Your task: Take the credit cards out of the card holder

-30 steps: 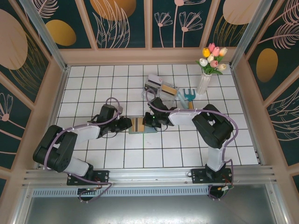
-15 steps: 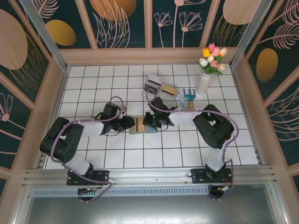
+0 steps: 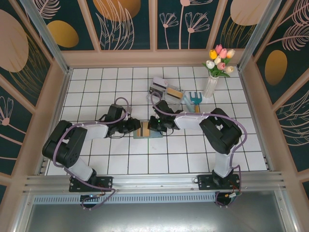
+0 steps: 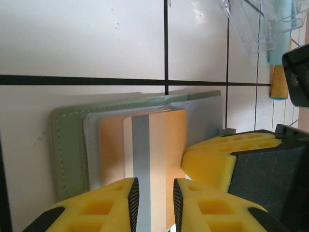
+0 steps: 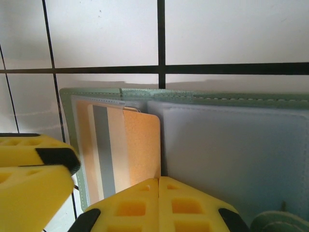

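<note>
Two arms are seen from above, each built of white link tubes joined by bulky, rounded black joint housings. The left arm [image 3: 77, 140] and the right arm [image 3: 219, 130] are each carried on a flat black base plate [image 3: 91, 183]. A lilac-sheathed cable [image 3: 119, 101] is run along each arm and is looped free near the wrist. In the wrist views the jaws are faced with bright yellow foam pads [image 4: 96, 205], moulded with rows of shallow rectangular recesses and backed by matte black, grainy carriers [image 4: 263, 169]. Dark ribbed strips are seen lining the pads' inner faces.
</note>
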Available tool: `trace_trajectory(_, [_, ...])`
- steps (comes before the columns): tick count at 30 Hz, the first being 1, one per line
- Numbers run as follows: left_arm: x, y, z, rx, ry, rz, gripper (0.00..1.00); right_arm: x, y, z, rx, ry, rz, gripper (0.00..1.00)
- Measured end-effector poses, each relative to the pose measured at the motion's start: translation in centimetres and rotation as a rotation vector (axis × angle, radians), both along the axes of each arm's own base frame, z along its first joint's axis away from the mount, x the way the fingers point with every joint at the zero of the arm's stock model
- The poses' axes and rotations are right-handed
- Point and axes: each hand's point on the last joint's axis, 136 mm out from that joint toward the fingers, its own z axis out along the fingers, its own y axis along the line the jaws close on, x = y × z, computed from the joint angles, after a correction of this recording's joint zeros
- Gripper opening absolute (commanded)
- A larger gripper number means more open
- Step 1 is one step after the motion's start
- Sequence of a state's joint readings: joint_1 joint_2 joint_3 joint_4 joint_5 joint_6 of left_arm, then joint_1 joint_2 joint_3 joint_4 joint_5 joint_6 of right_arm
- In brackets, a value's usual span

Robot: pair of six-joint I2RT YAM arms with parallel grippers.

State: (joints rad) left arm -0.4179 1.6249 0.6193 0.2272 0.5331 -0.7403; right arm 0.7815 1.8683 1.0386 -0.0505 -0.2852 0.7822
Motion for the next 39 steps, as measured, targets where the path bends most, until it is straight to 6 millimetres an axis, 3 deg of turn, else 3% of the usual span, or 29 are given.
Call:
trace_trajectory(12, [-0.1, 0.3, -0.8, 0.035, 0.008, -0.006, 0.26, -0.1, -0.3, -0.3, -0.005, -0.001, 0.004, 0.0])
trace_trajectory(17, [-0.1, 0.3, -0.9, 0.037, 0.008, -0.006, 0.25, -0.1, -0.2, -0.4, 0.012, -0.006, 0.006, 0.22])
trace_trajectory(21, [-0.1, 0.3, -0.9, 0.037, 0.009, -0.006, 0.25, -0.1, 0.2, -0.1, 0.048, -0.004, 0.002, 0.27])
trace_trajectory(29, [-0.1, 0.3, -1.0, 0.036, 0.007, -0.005, 0.25, -0.1, 0.7, 0.0, 0.1, 0.006, 0.01, 0.26])
trace_trajectory(39, [-0.1, 0.3, -1.0, 0.032, -0.003, -0.004, 0.25, -0.1, 0.7, -0.3, 0.147, 0.005, 0.014, 0.02])
